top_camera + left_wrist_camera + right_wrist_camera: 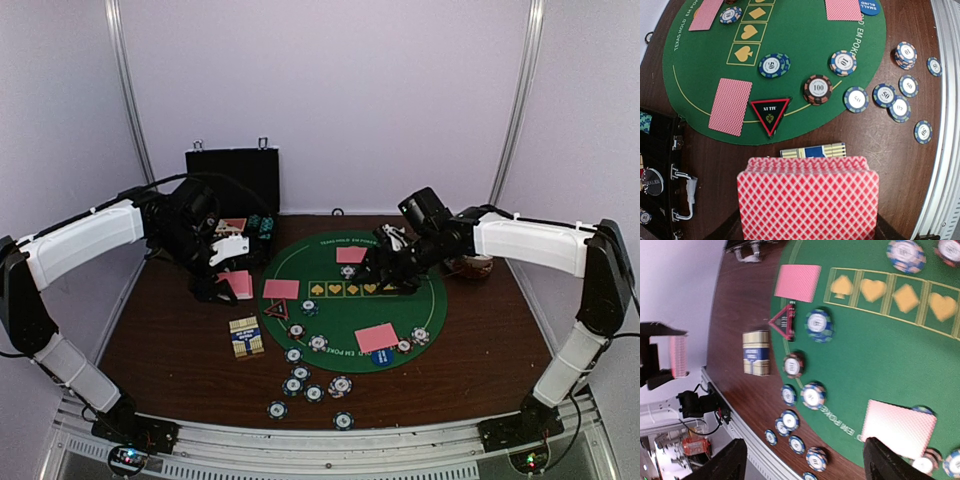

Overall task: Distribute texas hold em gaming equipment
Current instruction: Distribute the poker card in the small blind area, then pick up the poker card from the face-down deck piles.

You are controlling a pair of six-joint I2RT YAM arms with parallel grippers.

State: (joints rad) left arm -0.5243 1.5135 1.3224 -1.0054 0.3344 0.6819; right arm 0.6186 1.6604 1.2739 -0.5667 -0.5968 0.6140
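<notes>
My left gripper is shut on a deck of pink-red-backed cards, held upright above the wood left of the green mat; the deck hides its fingers in the left wrist view. Three card piles lie face down on the mat. The red-edged triangle lies at the mat's left edge. Several striped chips are scattered on the mat and near the front edge. My right gripper is open and empty, hovering over the mat's far side.
A striped blue card box lies on the wood left of the mat. The black hinged case stands open at the back left. A red-and-white bowl sits behind the right arm. A blue disc lies by the near card pile.
</notes>
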